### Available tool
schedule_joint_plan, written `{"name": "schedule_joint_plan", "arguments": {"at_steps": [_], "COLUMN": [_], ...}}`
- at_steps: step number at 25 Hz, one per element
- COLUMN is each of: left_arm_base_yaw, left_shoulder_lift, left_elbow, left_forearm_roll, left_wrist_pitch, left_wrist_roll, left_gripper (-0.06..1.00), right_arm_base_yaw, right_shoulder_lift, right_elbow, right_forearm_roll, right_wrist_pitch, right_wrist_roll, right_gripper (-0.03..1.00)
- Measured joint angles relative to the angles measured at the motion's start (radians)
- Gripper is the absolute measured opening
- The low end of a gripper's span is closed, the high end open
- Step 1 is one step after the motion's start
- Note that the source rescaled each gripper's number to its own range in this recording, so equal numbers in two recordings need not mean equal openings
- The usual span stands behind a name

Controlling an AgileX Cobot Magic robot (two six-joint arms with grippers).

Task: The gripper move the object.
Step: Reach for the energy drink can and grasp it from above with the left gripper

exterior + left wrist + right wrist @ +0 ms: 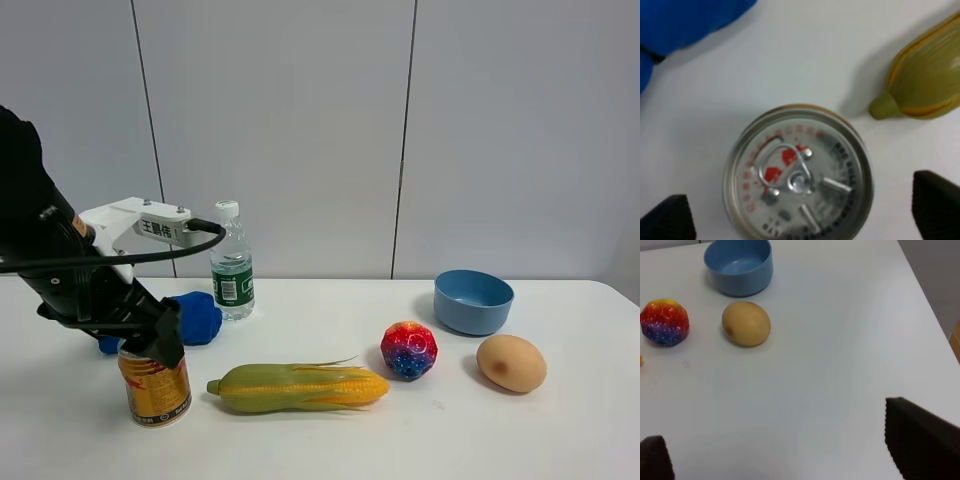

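Note:
The gold can (155, 390) with red markings stands upright at the front left of the white table (420, 440). My left gripper (152, 345) hangs right above it. In the left wrist view I look straight down on the can's silver pull-tab top (797, 177). The left gripper (802, 212) is open, with a black fingertip (937, 205) on either side of the can and a gap to each. My right gripper (787, 450) is open and empty above bare table. It is out of the exterior view.
A blue soft object (195, 318) lies just behind the can, with a clear water bottle (232, 265) behind that. A corn cob (300, 387) lies right of the can. Further right are a colourful ball (409, 350), a blue bowl (473, 300) and a tan egg-shaped object (511, 362).

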Motion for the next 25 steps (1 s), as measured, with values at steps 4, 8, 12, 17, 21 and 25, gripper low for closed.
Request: {"name": "schedule_joint_plan", "arguments": {"at_steps": [4, 8, 12, 17, 21, 25], "left_arm_base_yaw": [-0.006, -0.006, -0.006, -0.006, -0.006, -0.006], "left_shoulder_lift": [0.033, 0.072, 0.099, 0.124, 0.133, 0.135], "left_elbow": [0.000, 0.000, 0.000, 0.000, 0.000, 0.000], "left_forearm_roll": [0.000, 0.024, 0.040, 0.048, 0.068, 0.071], "left_wrist_pitch": [-0.041, -0.049, -0.071, -0.116, -0.138, -0.146], "left_wrist_roll": [0.001, 0.004, 0.004, 0.004, 0.004, 0.004], "left_gripper": [1.00, 1.00, 1.00, 1.00, 1.00, 1.00], "right_arm_base_yaw": [0.000, 0.000, 0.000, 0.000, 0.000, 0.000], "right_shoulder_lift": [0.000, 0.000, 0.000, 0.000, 0.000, 0.000], "right_elbow": [0.000, 0.000, 0.000, 0.000, 0.000, 0.000], "right_forearm_roll": [0.000, 0.000, 0.000, 0.000, 0.000, 0.000], "right_wrist_pitch": [0.000, 0.000, 0.000, 0.000, 0.000, 0.000], "right_wrist_roll": [0.000, 0.000, 0.000, 0.000, 0.000, 0.000], "right_gripper": [1.00, 1.00, 1.00, 1.00, 1.00, 1.00]}}
